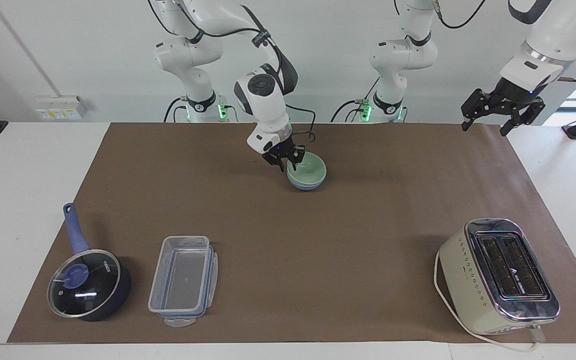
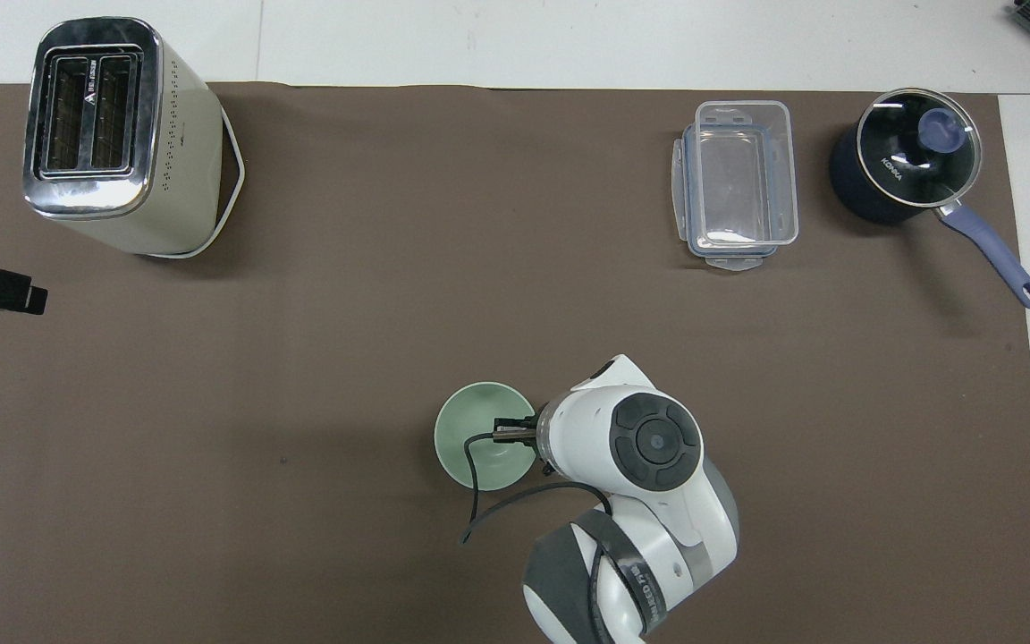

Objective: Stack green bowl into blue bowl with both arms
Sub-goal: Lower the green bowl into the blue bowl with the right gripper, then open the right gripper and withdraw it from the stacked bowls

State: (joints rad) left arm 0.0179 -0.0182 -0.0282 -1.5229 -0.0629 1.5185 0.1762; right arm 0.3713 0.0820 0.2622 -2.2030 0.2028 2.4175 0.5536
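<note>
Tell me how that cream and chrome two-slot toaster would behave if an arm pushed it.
The cream and chrome two-slot toaster looks boxy and rigid, so it would probably slide on the brown mat rather than roll. It stands fairly tall, so a high push might tip it. Its white cord loops alongside and could drag.

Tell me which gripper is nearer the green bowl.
Right. The right gripper is at the green bowl rim, open; the left gripper waits over the table's edge at its own end.

bowls: 2, green bowl and blue bowl | saucepan: 1 | clear container: 1 | toaster: 1 | arms: 2
</note>
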